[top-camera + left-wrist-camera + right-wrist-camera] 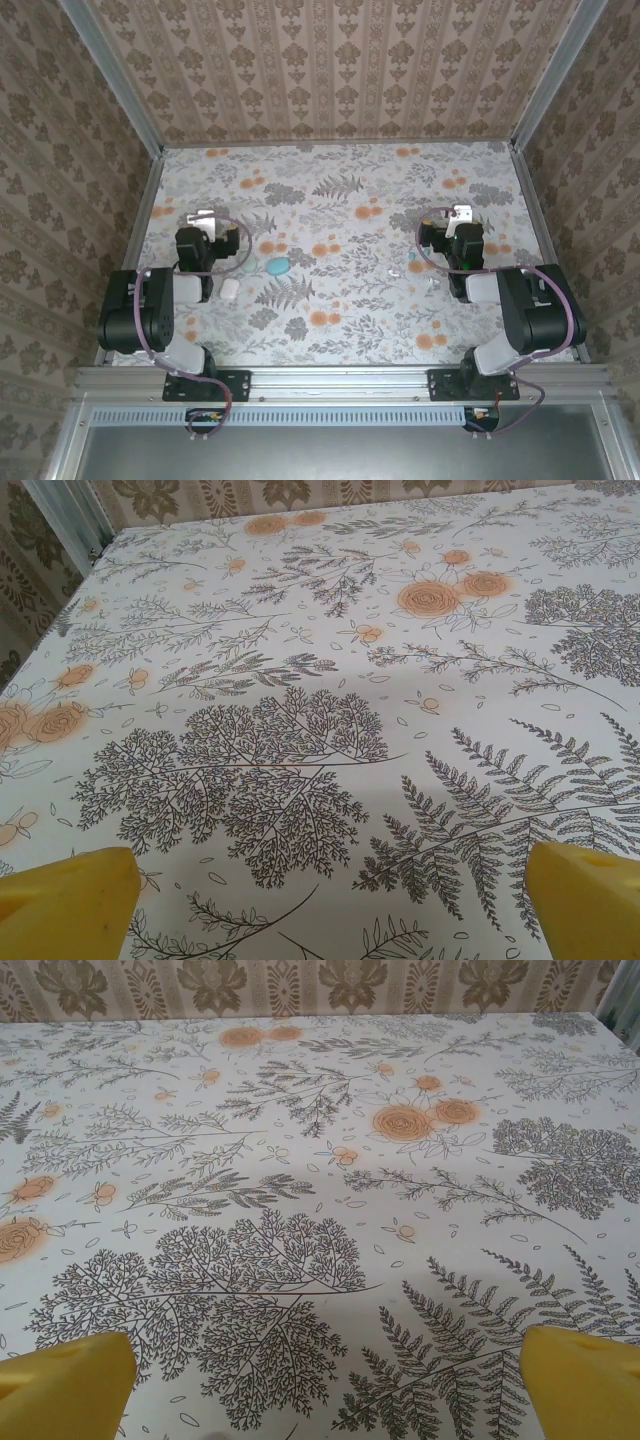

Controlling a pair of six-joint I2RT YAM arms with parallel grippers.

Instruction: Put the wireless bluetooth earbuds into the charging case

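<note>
Since both wrist cameras face the far wall while the parts lie beside the wrists, we judge that each arm must re-aim before any pick, and most of the risk comes from that.

**End effectors.** The left gripper (325, 910) has its yellow fingertips (65, 905) spread wide apart with nothing between them. The right gripper (320, 1385) is equally wide apart and empty.

**Part locations (overhead camera).** The small teal-blue oval plastic charging case (277, 266) lies on the floral-printed table (340, 200), just right of the left wrist and near its looping purple cable (246, 252). The two tiny whitish translucent earbuds (393, 271) lie well apart from the case, just left of the right wrist. A small white rounded-square item (230, 289) lies near the case, towards the arm bases.

**Possible faults.**
- The earbuds are tiny and pale against a busy print. A slightly offset closure could flick one away or close on nothing.
- The white item could be taken for a task part.
- The left wrist or its cable could sweep the case when the arm turns.
- We cannot tell whether the case is open. If it is shut, insertion fails.

**View comparison.** The overhead camera gives the layout of the arms and parts, but little detail. The wrist cameras give the fingertip spread and the fine detail of the table surface.
</note>
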